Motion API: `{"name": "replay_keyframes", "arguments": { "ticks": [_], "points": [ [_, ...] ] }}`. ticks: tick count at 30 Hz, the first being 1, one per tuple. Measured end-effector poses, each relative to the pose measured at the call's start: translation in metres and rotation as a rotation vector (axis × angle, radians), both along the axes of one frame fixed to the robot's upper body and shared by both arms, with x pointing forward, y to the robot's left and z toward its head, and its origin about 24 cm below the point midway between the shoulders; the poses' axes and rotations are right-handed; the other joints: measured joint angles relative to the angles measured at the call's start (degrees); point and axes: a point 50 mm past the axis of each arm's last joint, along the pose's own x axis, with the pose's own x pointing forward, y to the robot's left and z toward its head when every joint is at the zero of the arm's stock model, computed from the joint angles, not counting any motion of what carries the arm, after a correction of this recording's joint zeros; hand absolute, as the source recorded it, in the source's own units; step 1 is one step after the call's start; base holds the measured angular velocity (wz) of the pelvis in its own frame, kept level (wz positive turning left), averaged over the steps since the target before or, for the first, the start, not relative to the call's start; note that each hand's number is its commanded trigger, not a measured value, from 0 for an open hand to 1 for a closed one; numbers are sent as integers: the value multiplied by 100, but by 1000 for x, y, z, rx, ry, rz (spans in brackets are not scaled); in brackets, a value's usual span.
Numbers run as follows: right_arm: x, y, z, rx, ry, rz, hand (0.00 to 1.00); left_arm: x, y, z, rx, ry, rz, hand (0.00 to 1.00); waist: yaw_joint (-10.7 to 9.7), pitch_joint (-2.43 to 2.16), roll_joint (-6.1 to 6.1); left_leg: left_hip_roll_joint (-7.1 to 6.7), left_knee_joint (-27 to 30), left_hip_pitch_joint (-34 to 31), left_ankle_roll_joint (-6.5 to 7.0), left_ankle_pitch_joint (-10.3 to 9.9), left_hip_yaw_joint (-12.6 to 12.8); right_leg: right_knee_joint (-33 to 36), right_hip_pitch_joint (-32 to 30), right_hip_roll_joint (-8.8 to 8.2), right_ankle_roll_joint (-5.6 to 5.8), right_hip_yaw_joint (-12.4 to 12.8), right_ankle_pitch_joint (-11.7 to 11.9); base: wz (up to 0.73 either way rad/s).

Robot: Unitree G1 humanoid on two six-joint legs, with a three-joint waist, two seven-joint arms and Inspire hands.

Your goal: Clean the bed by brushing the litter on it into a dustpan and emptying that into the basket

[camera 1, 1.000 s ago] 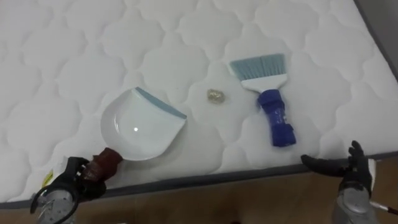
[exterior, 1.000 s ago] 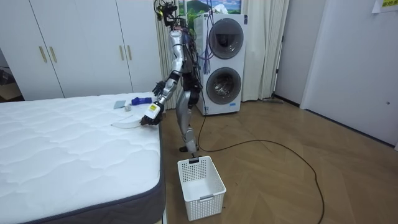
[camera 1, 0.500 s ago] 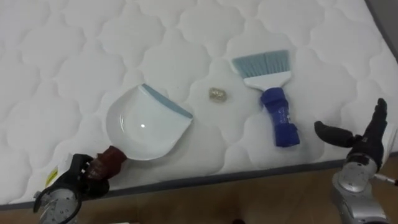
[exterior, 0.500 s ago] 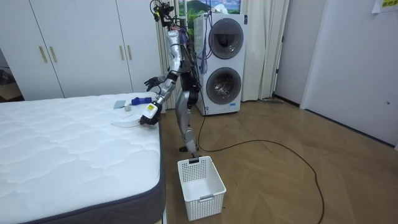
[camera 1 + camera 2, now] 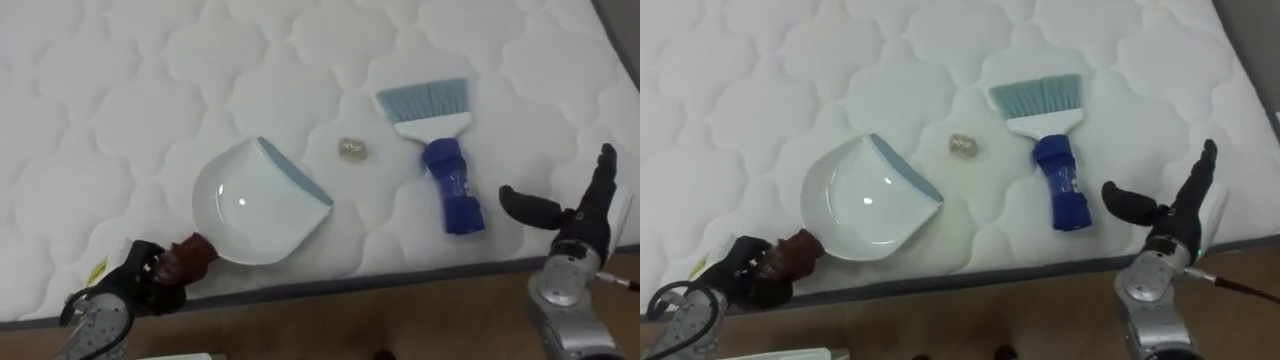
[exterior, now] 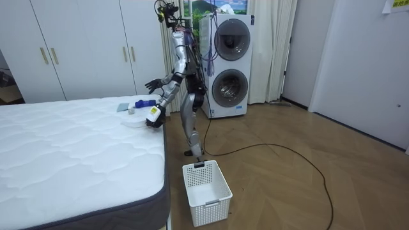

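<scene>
A white dustpan [image 5: 255,205] with a blue lip lies on the white quilted mattress [image 5: 120,90], its lip turned toward a small crumpled scrap [image 5: 351,149]. My left hand [image 5: 135,285] is shut on the pan's dark red handle [image 5: 192,254] at the bed's near edge. Right of the scrap lies a brush [image 5: 445,170] with pale blue bristles and a blue handle. My right hand [image 5: 570,215] hovers open just right of the brush handle, over the mattress edge, apart from it.
I stand at the bed's [image 6: 64,147] corner. A white laundry basket [image 6: 206,191] sits on the wood floor beside the bed. Stacked washing machines [image 6: 230,64] stand behind me, white wardrobes [image 6: 77,45] along the wall.
The dustpan has slid right, closer to the scrap, in my left hand. My right hand has risen from below the bed's edge to beside the brush handle.
</scene>
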Motion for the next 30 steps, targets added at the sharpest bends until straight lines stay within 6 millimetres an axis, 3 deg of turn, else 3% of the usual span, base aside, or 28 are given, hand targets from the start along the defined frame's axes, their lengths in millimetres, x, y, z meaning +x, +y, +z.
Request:
{"name": "replay_keyframes", "arguments": {
  "ticks": [8, 11, 19, 24, 30],
  "points": [
    [14, 16, 5, -5, -2, 132, 0, 7, -6, 3, 2, -12, -39, 100, 36, 20, 15, 6, -3, -45, 0, 0, -30, -3, -16, 2, 0, -22, 1, 1],
    [16, 19, 2, 4, 23, 165, 0, 9, -5, 4, 5, -17, -45, 100, 57, 69, 25, 15, 15, -58, 0, 0, -31, -21, -1, 1, -3, -50, 5, 2],
    [14, 20, -14, -2, 144, 248, 0, 16, -13, 7, -11, -26, -106, 100, 212, 143, 140, 22, 107, -222, 0, 0, -55, 59, -146, -21, -5, -100, 5, 3],
    [20, 16, -13, 10, 163, 256, 0, 21, -14, 10, -13, -36, -117, 100, 347, 144, 145, 25, 166, -327, 1, 1, -45, 157, -284, -38, -6, -92, 5, 0],
    [25, 9, -11, 50, 184, 250, 0, 25, -15, 13, -9, -46, -126, 100, 334, 144, 143, 26, 279, -410, 2, 0, -70, 235, -322, -75, -8, -170, 3, 2]
  ]
}}
